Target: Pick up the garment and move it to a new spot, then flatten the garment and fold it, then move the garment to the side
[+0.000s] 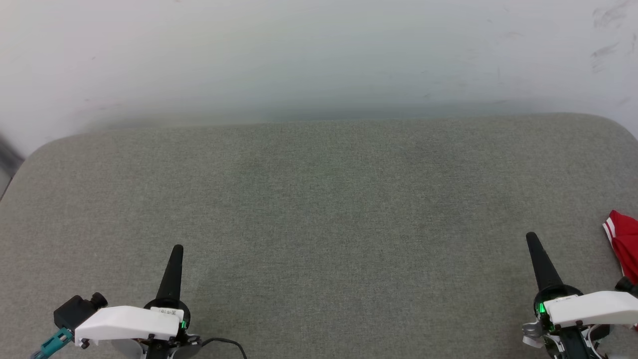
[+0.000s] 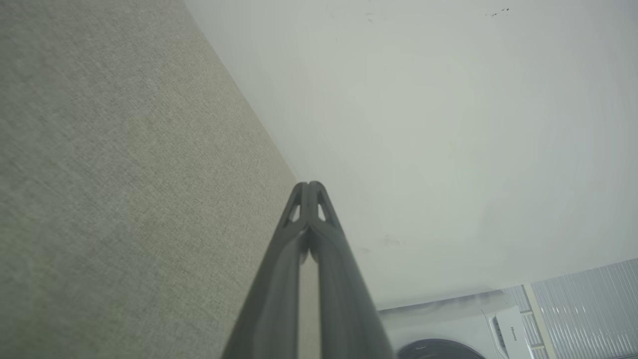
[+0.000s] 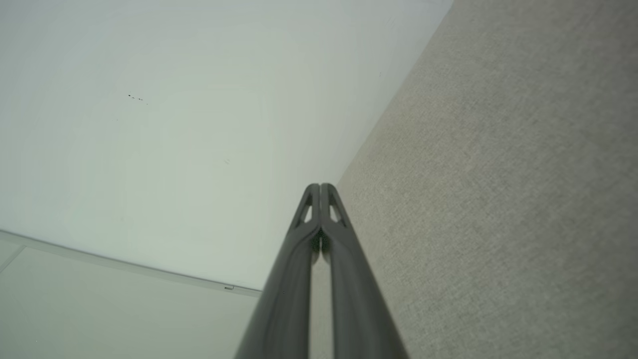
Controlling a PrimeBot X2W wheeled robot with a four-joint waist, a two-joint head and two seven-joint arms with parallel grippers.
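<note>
**At the right edge lies the garment; both pairs of fingers are pressed shut and empty**

Over a broad grey fabric surface (image 1: 319,209) with rounded far corners, the head view shows both arms low in the picture, one in each bottom corner. The left gripper (image 1: 177,249) points up the picture from the lower left. Its two dark fingers lie so close together that they read as a single tapering spike. The right gripper (image 1: 531,237) stands at the lower right and leans slightly to the left, its fingers joined the same way.

From the left wrist, the left gripper (image 2: 310,187) has its fingers (image 2: 279,279) meeting at the tips, with only a thin slit between them lower down. Nothing is pinched there. The fabric surface (image 2: 109,189) lies to one side and a pale wall (image 2: 448,124) to the other. A white appliance (image 2: 448,329) with a dark round front sits in the bottom corner.

From the right wrist, the right gripper (image 3: 320,188) is likewise closed tip to tip, and its fingers (image 3: 359,289) carry nothing. The fabric surface (image 3: 523,174) and the pale wall (image 3: 174,124) lie on either side.

The garment (image 1: 624,248) lies on the fabric surface at the far right border of the head view. Part of it is cut off by the picture edge: a red bunch with a white stripe along its left side. It is to the right of the right gripper and apart from the fingers, with bare fabric between them. Whether the white forearm shell below touches it I cannot tell.

Behind the surface rises the pale wall (image 1: 319,55), scuffed at its upper right.
</note>
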